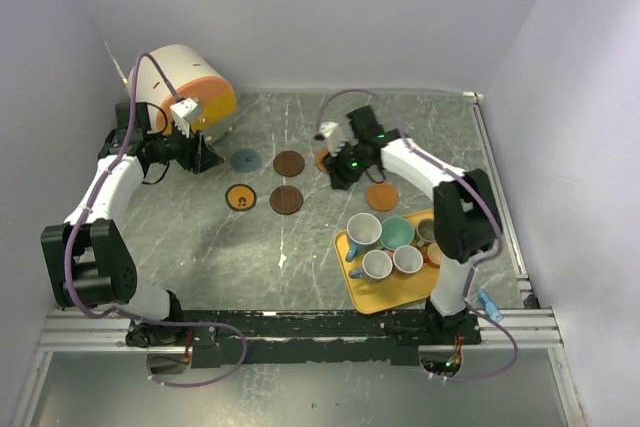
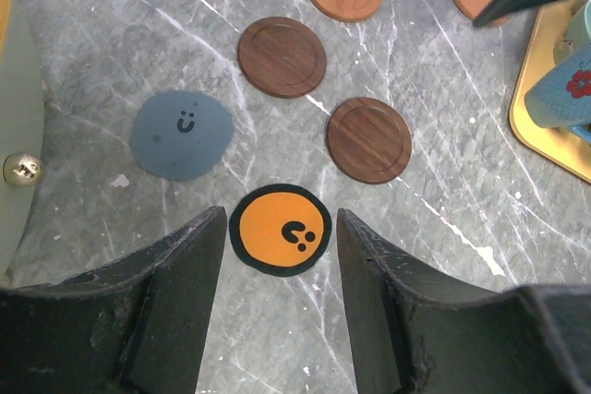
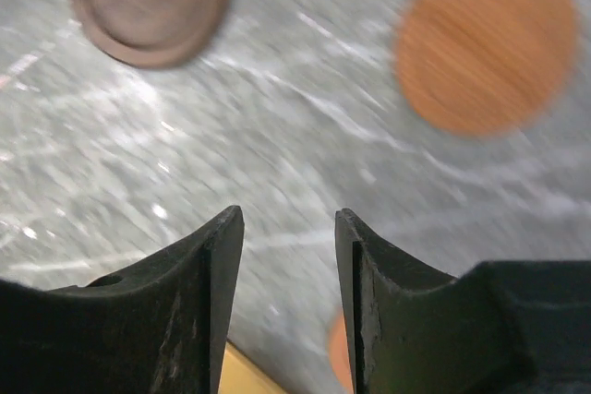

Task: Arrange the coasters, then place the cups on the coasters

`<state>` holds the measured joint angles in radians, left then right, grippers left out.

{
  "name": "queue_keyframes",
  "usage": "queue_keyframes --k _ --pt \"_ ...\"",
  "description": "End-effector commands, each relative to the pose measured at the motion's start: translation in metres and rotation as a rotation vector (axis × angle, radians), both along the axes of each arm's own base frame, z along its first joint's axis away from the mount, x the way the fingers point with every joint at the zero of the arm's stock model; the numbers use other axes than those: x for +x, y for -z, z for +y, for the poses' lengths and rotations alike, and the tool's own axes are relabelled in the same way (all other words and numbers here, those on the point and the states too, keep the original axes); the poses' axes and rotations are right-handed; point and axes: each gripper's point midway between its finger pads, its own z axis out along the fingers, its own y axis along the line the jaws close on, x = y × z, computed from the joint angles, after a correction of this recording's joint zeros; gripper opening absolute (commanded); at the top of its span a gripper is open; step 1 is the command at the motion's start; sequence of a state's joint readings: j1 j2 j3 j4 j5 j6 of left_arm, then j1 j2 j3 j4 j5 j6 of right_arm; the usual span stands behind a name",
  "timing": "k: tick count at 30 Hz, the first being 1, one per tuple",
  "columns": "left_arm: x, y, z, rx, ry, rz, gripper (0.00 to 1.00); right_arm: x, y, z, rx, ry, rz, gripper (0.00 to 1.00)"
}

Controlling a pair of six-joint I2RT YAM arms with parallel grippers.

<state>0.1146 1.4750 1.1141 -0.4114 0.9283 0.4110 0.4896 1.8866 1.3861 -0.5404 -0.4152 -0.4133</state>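
Right wrist view blurred; orange coaster (image 3: pixel 487 41) smeared; tray (image 3: pixel 245 376) corner cut off.

Coasters (image 1: pixel 287 164) on table (image 1: pixel 200 247) centre; cups (image 1: pixel 397 233) on tray (image 1: pixel 388 294), right front.

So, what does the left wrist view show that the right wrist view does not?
Only left wrist: the blue coaster, the yellow-orange coaster, a blue cup and the left hand, open. Only right wrist: the right hand from behind, open and empty; the picture is blurred. Both: a brown coaster, an orange coaster and a bit of the tray.
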Motion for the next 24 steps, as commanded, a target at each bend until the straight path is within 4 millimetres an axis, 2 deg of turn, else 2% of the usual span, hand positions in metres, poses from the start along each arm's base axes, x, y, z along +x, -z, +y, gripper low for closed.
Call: queue_keyframes --k 1,4,7,10,13,18,24 --pt "0.002 -0.013 0.000 -0.013 0.010 -0.072 0.63 0.013 -0.007 -0.083 -0.087 0.163 -0.019 0.45" --pt "0.005 -0.013 0.001 -0.013 -0.004 -0.074 0.65 0.021 -0.001 -0.136 -0.144 0.289 -0.001 0.45" --pt "0.006 -0.013 0.002 -0.011 -0.010 -0.082 0.67 0.024 0.008 -0.177 -0.186 0.380 0.027 0.45" --pt "0.005 -0.011 0.001 -0.011 -0.007 -0.083 0.68 0.023 0.019 -0.196 -0.227 0.419 0.048 0.45" --pt "0.004 -0.010 0.001 -0.010 -0.004 -0.085 0.68 0.021 0.032 -0.203 -0.255 0.432 0.079 0.46" --pt "0.003 -0.009 0.001 -0.009 -0.002 -0.084 0.68 0.022 0.048 -0.201 -0.245 0.459 0.126 0.46" --pt "0.002 -0.010 0.000 -0.013 0.004 -0.085 0.68 0.021 0.057 -0.194 -0.213 0.473 0.168 0.44"
